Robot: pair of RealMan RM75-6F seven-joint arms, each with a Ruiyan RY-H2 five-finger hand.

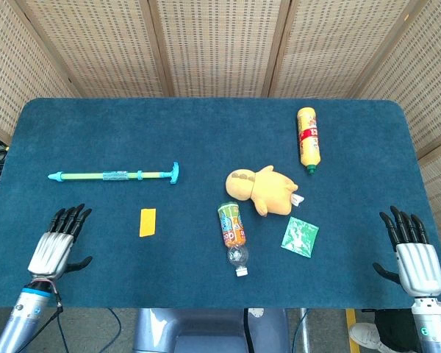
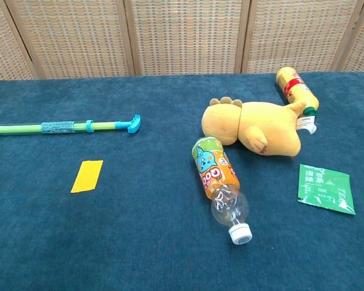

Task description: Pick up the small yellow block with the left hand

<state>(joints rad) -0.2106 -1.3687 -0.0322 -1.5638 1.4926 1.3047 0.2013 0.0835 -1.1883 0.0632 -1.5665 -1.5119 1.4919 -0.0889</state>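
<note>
The small yellow block lies flat on the blue table, left of centre; the chest view shows it too. My left hand hovers over the table's front left, fingers spread and empty, a good way left of the block. Over the front right edge my right hand is held open and empty. Only a tip of the left hand shows in the chest view.
A green and blue pump stick lies behind the block. Right of it are an orange-labelled bottle, a yellow plush toy, a green packet and a yellow bottle. The blue table ends near both hands.
</note>
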